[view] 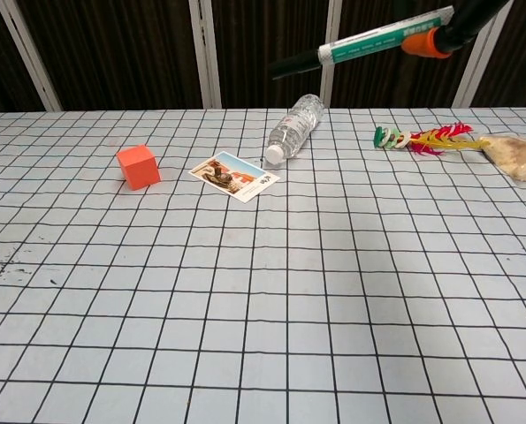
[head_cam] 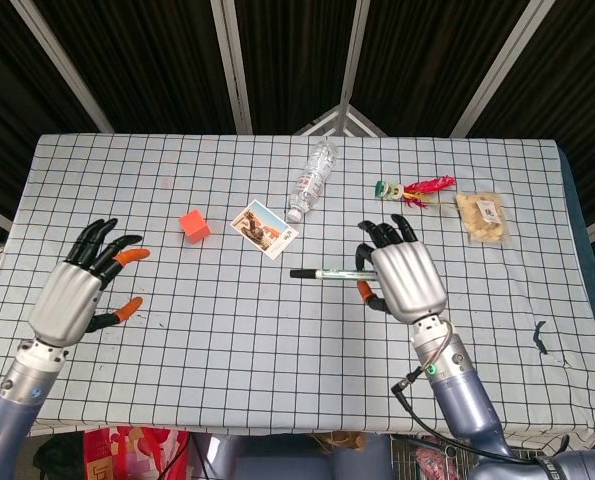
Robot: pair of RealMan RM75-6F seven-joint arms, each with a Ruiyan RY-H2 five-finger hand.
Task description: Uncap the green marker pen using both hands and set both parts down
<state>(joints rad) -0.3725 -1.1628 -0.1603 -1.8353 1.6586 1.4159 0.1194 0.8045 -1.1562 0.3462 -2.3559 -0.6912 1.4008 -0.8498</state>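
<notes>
My right hand (head_cam: 402,280) holds the green marker pen (head_cam: 327,272) in the air above the table's middle, its dark cap end pointing to the left. The chest view shows the marker pen (view: 369,40) high up, slightly tilted, pinched by black and orange fingertips (view: 439,35) at the top right. My left hand (head_cam: 77,290) hovers over the table's left side with its fingers spread and nothing in it. A wide gap separates the two hands.
On the checked tablecloth (head_cam: 227,330) lie an orange cube (head_cam: 194,226), a photo card (head_cam: 265,229), a clear plastic bottle (head_cam: 313,180), a feathered toy (head_cam: 417,190) and a snack bag (head_cam: 481,217). A dark scrap (head_cam: 540,337) lies near the right edge.
</notes>
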